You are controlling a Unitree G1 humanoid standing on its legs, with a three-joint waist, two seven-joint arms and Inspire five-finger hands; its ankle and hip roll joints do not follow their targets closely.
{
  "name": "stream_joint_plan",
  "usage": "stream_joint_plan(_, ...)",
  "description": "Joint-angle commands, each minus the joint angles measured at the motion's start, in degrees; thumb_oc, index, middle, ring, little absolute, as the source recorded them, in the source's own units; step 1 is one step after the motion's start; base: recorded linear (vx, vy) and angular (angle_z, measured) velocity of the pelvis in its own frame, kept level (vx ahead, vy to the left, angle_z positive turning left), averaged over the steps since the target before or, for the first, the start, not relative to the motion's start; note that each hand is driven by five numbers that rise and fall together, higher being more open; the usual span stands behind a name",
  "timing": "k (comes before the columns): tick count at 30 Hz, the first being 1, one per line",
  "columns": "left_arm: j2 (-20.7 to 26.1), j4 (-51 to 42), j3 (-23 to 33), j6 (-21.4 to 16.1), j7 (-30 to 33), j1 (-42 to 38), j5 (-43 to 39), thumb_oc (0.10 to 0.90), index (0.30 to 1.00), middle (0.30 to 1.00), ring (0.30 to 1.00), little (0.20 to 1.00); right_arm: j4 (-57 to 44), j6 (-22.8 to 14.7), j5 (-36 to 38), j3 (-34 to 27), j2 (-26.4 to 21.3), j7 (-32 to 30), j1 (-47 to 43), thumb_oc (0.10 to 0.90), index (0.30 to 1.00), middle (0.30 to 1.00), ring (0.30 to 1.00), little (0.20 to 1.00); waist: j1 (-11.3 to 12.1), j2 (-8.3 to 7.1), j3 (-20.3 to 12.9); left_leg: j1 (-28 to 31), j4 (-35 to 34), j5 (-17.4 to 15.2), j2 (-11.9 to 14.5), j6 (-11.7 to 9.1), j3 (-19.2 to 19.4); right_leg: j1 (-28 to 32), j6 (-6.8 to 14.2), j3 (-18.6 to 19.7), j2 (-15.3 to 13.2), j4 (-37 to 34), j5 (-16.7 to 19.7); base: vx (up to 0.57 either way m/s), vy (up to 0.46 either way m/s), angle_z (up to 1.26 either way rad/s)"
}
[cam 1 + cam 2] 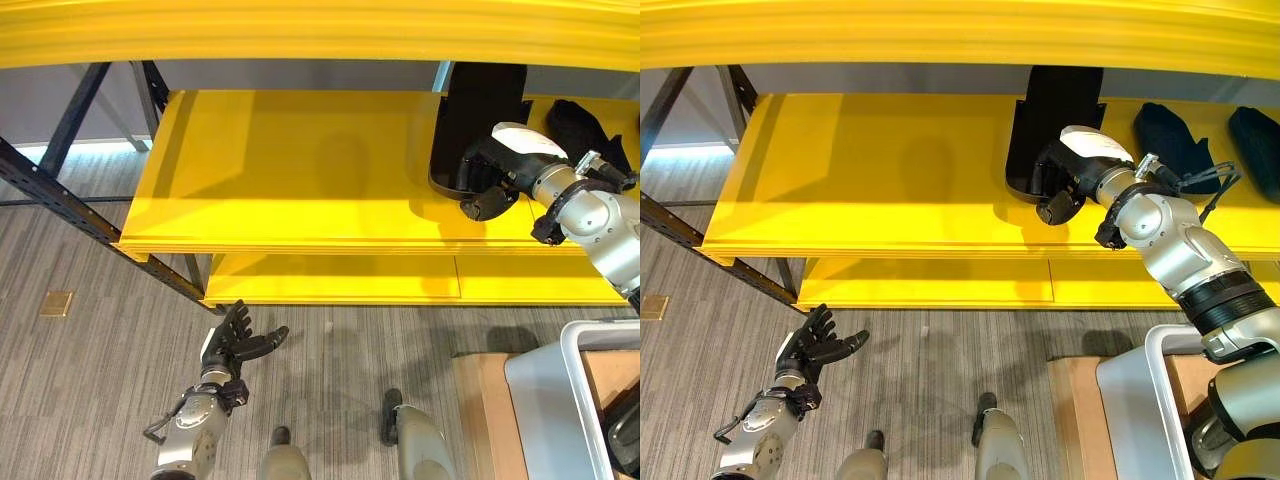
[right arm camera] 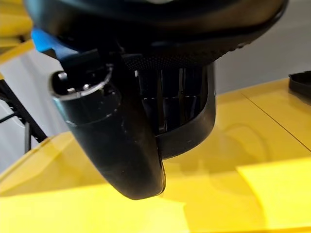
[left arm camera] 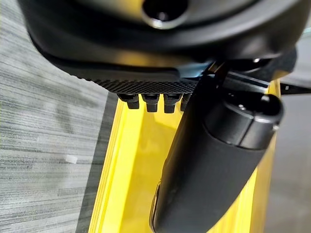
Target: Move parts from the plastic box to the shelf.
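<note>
3 yellow levels make up the shelf (image 1: 290, 170), with a grey plastic box (image 1: 560, 400) near its lower right on a wooden stand. Over the middle level, toward the right, a tall black part (image 1: 1050, 130) is held up, and the right hand (image 1: 1065, 185) has its fingers and thumb curled round the part's lower edge. More dark parts (image 1: 1170, 135) lie further right on the same level. Low over the carpet, the left hand (image 1: 235, 345) hangs with fingers straight and apart, holding nothing.
</note>
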Motion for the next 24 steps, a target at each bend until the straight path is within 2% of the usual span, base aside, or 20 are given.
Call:
stream_joint_plan(1,4.9,-4.0,-1.6,-4.7,0.4,2.9,0.7,0.9,1.0,1.0,1.0,1.0,-0.1,-3.6,1.2,-0.1,2.4,-4.9,-10.3,0.4,0.3,0.3,0.3,0.3,1.9,-3.58,-10.0,1.9,1.0,-0.5,4.6,3.1,0.9,-0.9,4.9,3.8,-3.2,-3.1,1.3,0.04,-0.186,0.19)
stream_joint_plan(3,4.9,-4.0,-1.7,-4.6,0.3,2.9,0.7,0.9,1.0,1.0,1.0,1.0,0.1,-3.6,1.1,0.1,2.3,-5.1,-10.5,0.4,0.3,0.3,0.3,0.3,1.8,-3.58,-10.2,1.7,0.9,0.1,5.3,3.0,0.7,-0.9,4.5,3.6,-2.7,-2.5,0.4,0.04,-0.169,0.14)
stream_joint_plan(5,4.8,-4.2,-1.6,-4.6,0.1,3.4,0.6,0.9,1.0,1.0,1.0,1.0,0.8,-3.8,0.9,1.7,2.6,-5.0,-12.1,0.4,0.3,0.3,0.3,0.3,2.3,-3.67,-10.7,0.5,3.5,4.0,6.8,2.8,0.2,-0.4,2.9,3.2,-0.4,-1.9,-1.4,0.04,-0.209,0.16)
stream_joint_plan(6,4.8,-4.2,-1.5,-4.6,0.1,3.4,0.6,0.9,1.0,1.0,1.0,1.0,0.9,-3.8,0.9,1.8,2.7,-5.0,-12.2,0.4,0.3,0.3,0.3,0.3,2.2,-3.59,-10.7,0.4,3.5,4.0,6.9,2.7,0.2,-0.4,2.9,3.2,-0.4,-1.9,-1.4,0.01,-0.155,0.16)
stream_joint_plan(7,4.7,-4.5,-1.3,-4.7,0.0,3.6,0.3,0.9,1.0,1.0,1.0,1.0,1.3,-3.7,0.7,2.7,3.0,-5.0,-13.1,0.4,0.3,0.3,0.3,0.3,2.5,-3.55,-10.6,-1.2,6.6,7.5,7.1,2.7,-0.4,0.6,2.1,3.1,0.5,-3.0,-1.4,-0.05,-0.275,0.05)
stream_joint_plan(8,4.8,-5.3,-1.1,-4.7,0.1,3.8,-0.5,0.9,1.0,1.0,1.0,1.0,1.8,-3.8,1.0,4.3,3.8,-5.4,-15.5,0.4,0.3,0.3,0.3,0.3,4.6,-4.25,-9.0,-7.9,17.5,14.6,5.5,4.3,-2.5,3.2,-0.2,2.6,2.1,-5.5,-1.7,-0.1,-0.389,-0.07)
stream_joint_plan(9,5.0,-5.8,-1.1,-4.6,0.1,3.6,-0.7,0.9,1.0,1.0,1.0,1.0,2.2,-3.8,1.4,4.6,4.1,-5.8,-16.4,0.4,0.3,0.3,0.3,0.3,5.7,-4.97,-7.5,-11.4,23.8,16.0,3.6,5.6,-3.1,4.6,-1.6,2.0,2.5,-7.1,-1.8,-0.12,-0.397,-0.18)
stream_joint_plan(10,4.8,-6.0,-1.1,-4.5,0.1,3.6,-0.8,0.9,1.0,1.0,1.0,1.0,2.5,-3.8,1.4,4.3,4.0,-6.2,-15.9,0.4,0.3,0.3,0.3,0.3,6.0,-5.49,-6.6,-13.7,25.7,15.0,2.5,6.2,-1.8,5.6,-2.3,1.0,2.3,-8.3,-1.8,-0.07,-0.201,-0.14)
stream_joint_plan(11,4.9,-6.0,-1.1,-4.5,0.1,3.6,-0.8,0.9,1.0,1.0,1.0,1.0,2.5,-3.8,1.4,4.1,4.0,-6.2,-15.8,0.4,0.3,0.3,0.3,0.3,6.0,-5.46,-6.5,-13.9,26.1,14.8,2.5,6.3,-1.9,5.6,-2.3,1.0,2.3,-8.3,-1.9,0.0,-0.143,-0.04)
stream_joint_plan(12,4.9,-6.2,-1.3,-4.4,-0.1,2.9,-0.8,0.9,1.0,1.0,1.0,1.0,2.2,-3.4,1.4,3.6,2.6,-6.1,-15.1,0.4,0.3,0.3,0.3,0.3,6.2,-4.94,-5.4,-18.0,20.4,13.3,3.5,5.0,3.6,7.4,-1.9,-1.3,2.1,-9.3,-2.8,0.03,-0.046,0.28)
stream_joint_plan(14,5.3,-5.7,-2.0,-4.7,0.2,1.9,-0.4,0.9,1.0,1.0,1.0,1.0,1.5,-3.4,1.5,2.8,2.3,-6.4,-14.0,0.4,0.3,0.3,0.3,0.3,7.1,-4.37,-4.4,-21.1,13.8,14.9,3.3,3.2,4.7,8.2,-1.6,-1.7,2.1,-9.2,-3.3,0.05,0.01,1.04)
stream_joint_plan(15,5.3,-5.6,-2.4,-4.8,0.4,1.4,-0.2,0.9,1.0,1.0,1.0,1.0,1.0,-3.6,1.7,2.4,2.6,-6.6,-13.2,0.4,0.3,0.3,0.3,0.3,7.6,-3.53,-4.0,-22.3,10.5,16.2,3.2,2.5,4.7,8.4,-1.2,-1.7,2.5,-8.4,-3.7,0.09,0.069,0.72)
stream_joint_plan(17,5.5,-5.6,-2.4,-5.0,0.3,1.3,-0.1,0.9,1.0,1.0,1.0,1.0,0.3,-3.7,1.7,1.3,2.4,-6.6,-12.1,0.4,0.3,0.3,0.3,0.3,7.9,-3.67,-3.6,-22.3,11.6,17.3,3.8,1.9,3.8,8.3,-1.2,-1.4,2.2,-6.7,-4.2,0.11,0.066,-0.12)
stream_joint_plan(18,5.4,-5.4,-2.0,-5.0,0.4,1.8,-0.2,0.9,1.0,1.0,1.0,1.0,0.5,-3.7,1.0,0.4,3.2,-6.6,-10.7,0.4,0.3,0.3,0.3,0.3,7.7,-3.8,-4.2,-18.9,11.8,13.5,3.7,2.4,4.9,9.2,-0.4,-1.4,1.5,-5.7,-5.3,0.09,0.067,-0.27)
stream_joint_plan(19,5.4,-5.4,-2.0,-5.0,0.4,1.8,-0.2,0.9,1.0,1.0,1.0,1.0,0.5,-3.7,1.0,0.4,3.2,-6.6,-10.7,0.4,0.3,0.3,0.3,0.3,7.7,-3.81,-4.3,-18.9,11.5,13.8,3.7,2.4,5.0,9.2,-0.4,-1.4,1.5,-5.9,-5.0,0.17,0.158,-0.37)
stream_joint_plan(20,5.0,-5.6,-1.6,-4.9,0.5,1.9,-0.1,0.9,1.0,1.0,1.0,1.0,0.7,-3.8,1.1,-0.5,4.0,-6.4,-9.3,0.4,0.3,0.3,0.3,0.3,7.8,-3.81,-4.5,-18.0,11.9,10.3,1.8,2.8,5.2,9.7,0.3,-1.3,0.4,-6.1,-4.6,0.12,0.125,-0.29)
stream_joint_plan(22,5.1,-5.8,-1.7,-4.8,0.3,1.7,-0.2,0.9,1.0,1.0,1.0,1.0,0.3,-3.7,1.1,-1.0,3.9,-6.2,-8.6,0.4,0.3,0.3,0.3,0.3,7.6,-3.99,-4.7,-18.1,13.1,8.9,1.8,3.1,5.9,9.9,0.7,-1.4,-0.2,-6.1,-4.6,0.11,0.137,-0.34)
stream_joint_plan(23,5.2,-5.9,-2.2,-4.8,0.1,1.3,0.2,0.9,1.0,1.0,1.0,1.0,-0.2,-3.6,0.8,-1.7,4.2,-6.0,-7.5,0.4,0.3,0.3,0.3,0.3,7.4,-3.78,-4.9,-17.7,14.1,6.7,1.3,3.7,6.7,10.0,1.4,-0.6,-1.2,-6.2,-4.3,0.07,0.156,-0.09)
stream_joint_plan(24,5.3,-5.9,-2.4,-4.8,0.1,1.1,0.3,0.9,1.0,1.0,1.0,1.0,-0.2,-3.5,0.9,-2.0,4.4,-5.9,-7.1,0.4,0.3,0.3,0.3,0.3,7.3,-3.64,-4.9,-17.7,14.5,6.0,1.1,3.9,7.0,10.0,1.6,-0.6,-1.6,-6.3,-4.1,0.09,0.201,-0.03)
